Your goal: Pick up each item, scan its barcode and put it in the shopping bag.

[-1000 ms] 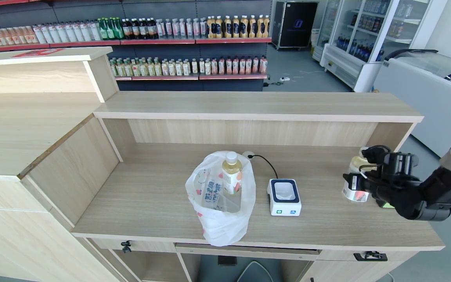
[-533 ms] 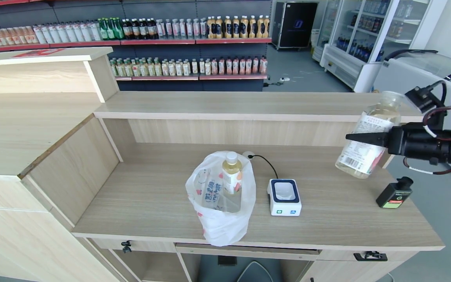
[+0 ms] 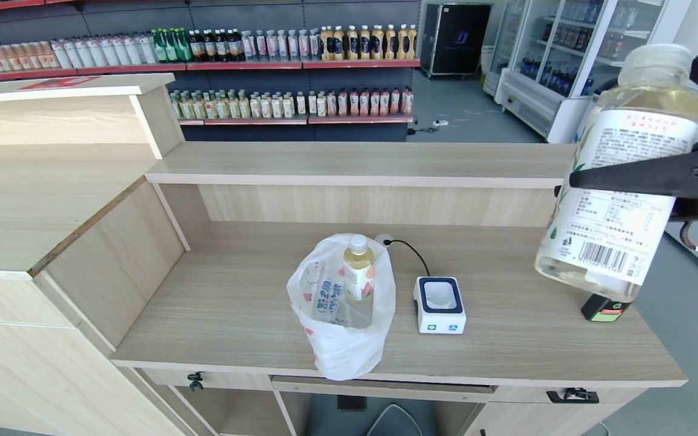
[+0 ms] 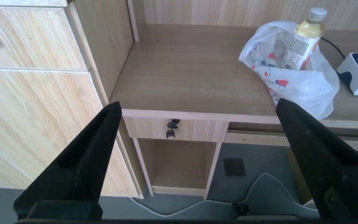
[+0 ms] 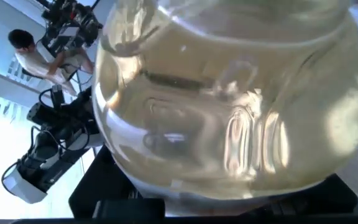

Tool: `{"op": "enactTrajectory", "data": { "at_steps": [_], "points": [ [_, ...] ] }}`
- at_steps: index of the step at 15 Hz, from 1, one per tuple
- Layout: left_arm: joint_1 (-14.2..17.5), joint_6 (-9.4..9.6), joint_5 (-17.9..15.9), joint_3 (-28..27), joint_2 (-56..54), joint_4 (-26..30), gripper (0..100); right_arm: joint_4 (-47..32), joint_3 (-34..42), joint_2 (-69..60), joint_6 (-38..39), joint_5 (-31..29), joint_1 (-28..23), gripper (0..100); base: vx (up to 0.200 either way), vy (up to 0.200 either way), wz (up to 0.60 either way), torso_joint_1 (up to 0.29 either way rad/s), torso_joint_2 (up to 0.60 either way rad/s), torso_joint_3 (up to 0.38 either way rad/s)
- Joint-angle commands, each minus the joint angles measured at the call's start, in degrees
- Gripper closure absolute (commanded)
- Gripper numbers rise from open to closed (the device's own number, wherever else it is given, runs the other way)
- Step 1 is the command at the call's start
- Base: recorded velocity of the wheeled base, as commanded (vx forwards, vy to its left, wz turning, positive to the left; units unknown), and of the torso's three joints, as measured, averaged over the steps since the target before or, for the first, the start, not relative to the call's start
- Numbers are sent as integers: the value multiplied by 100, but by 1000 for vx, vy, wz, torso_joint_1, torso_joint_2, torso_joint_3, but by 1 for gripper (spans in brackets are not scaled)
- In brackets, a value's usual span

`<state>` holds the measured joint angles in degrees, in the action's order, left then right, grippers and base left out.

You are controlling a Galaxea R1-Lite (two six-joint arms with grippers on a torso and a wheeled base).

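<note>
One clear plastic bottle of pale yellow drink, with a white printed label, was held high above the right end of the light wooden surface, cap up and slightly tilted. The right gripper was closed on it around the middle of the label, with one black finger lying across the front. The barcode sat low on the label, near the base, and the finger did not cover it.

I judged the bottle nearly full, so rather heavy for its size. The smooth label could let it slide down if the squeeze was weak. The wall looked stiff enough, but it may give a little. The middle of the body seemed the right place to hold, because it left the barcode free for the white box scanner with its dark window, which stood lower and well apart.

Just beside the scanner stood the thin white plastic shopping bag, with a similar bottle upright inside. A small black item with a green and red label stood at the right end of the surface. The left gripper hung in front of the surface, its fingers spread wide and holding nothing.
</note>
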<state>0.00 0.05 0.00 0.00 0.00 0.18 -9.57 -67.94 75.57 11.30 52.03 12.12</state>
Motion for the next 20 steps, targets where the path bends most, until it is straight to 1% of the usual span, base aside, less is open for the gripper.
{"op": "enactTrajectory", "data": {
  "at_steps": [1, 4, 8, 14, 17, 20],
  "points": [
    [0, -5, 0, 0, 0, -1, 0, -203, 193, -543, 4, 70, 115, 100, 0, 0, 0, 0, 0, 0],
    [0, -5, 0, 0, 0, -1, 0, -256, 668, -868, -31, 150, 159, 100, 0, 0, 0, 0, 0, 0],
    [0, -5, 0, 0, 0, -1, 0, -265, 1028, -1194, -23, 150, 458, 100, 0, 0, 0, 0, 0, 0],
    [0, -5, 0, 0, 0, -1, 0, -300, 1063, -1317, -5, 150, 564, 100, 0, 0, 0, 0, 0, 0],
    [0, -5, 0, 0, 0, -1, 0, -537, 1090, -1475, -23, 158, 608, 100, 0, 0, 0, 0, 0, 0],
    [0, -5, 0, 0, 0, -1, 0, -564, 1169, -1528, -23, 150, 608, 100, 0, 0, 0, 0, 0, 0]
  ]
}}
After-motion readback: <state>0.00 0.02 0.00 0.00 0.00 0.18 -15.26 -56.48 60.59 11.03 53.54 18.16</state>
